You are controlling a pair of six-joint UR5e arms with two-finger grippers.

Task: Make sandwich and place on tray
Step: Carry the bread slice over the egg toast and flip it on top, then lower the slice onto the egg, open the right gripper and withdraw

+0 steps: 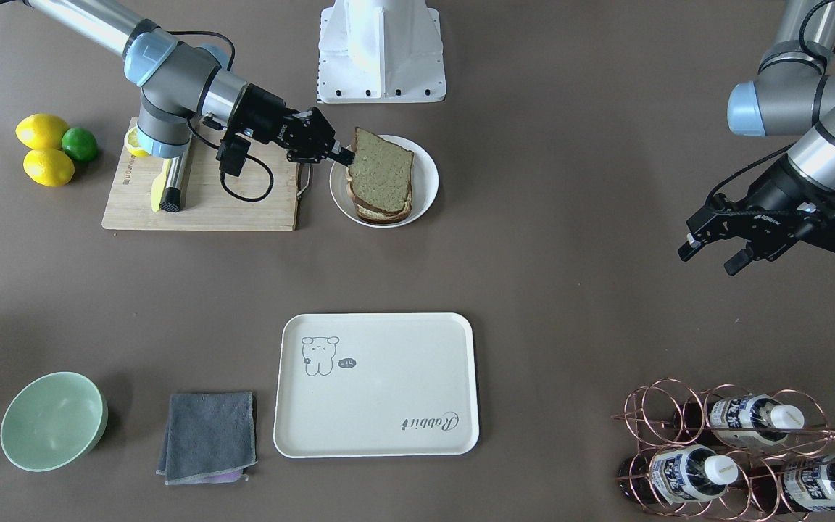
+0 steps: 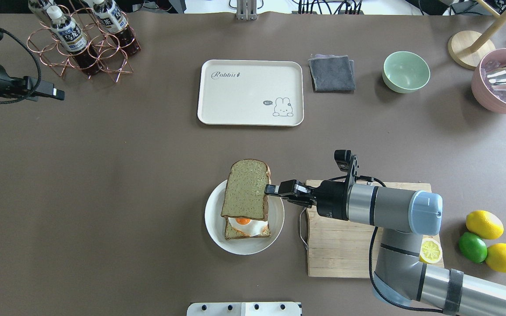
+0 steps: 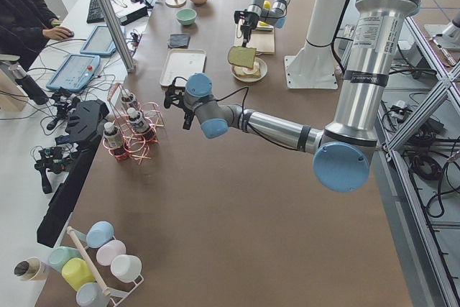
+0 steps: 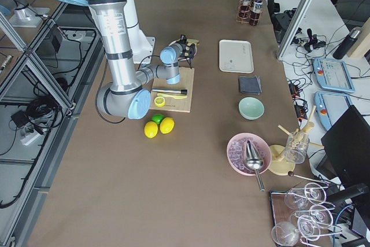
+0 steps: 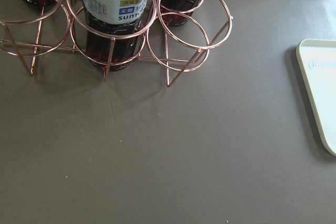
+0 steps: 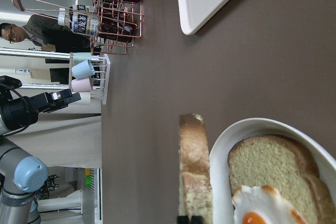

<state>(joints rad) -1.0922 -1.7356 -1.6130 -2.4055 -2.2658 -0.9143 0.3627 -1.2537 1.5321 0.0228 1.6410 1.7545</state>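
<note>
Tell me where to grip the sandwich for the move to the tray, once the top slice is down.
Pinch all layers together at the crust edge facing the cutting board, coming in level from that side, where the right hand pinches the top slice. The egg and bottom slice lie flat in the plate; its raised rim may block the lower finger.

Hidden from the front-facing camera under the raised top slice [image 1: 383, 170]: the fried egg [image 6: 262, 211], also cropped by the right wrist view's bottom edge. Barely inside that same edge: fingertips [image 6: 189, 219] of the right gripper [image 2: 268, 189] pinching the slice. Cut by the left wrist view's borders: tray [image 5: 321, 93] and bottle rack [image 5: 199, 52]. Mostly masked by the right arm's elbow [image 1: 160, 123], front-facing view: lemon half [image 1: 132, 142].
</note>
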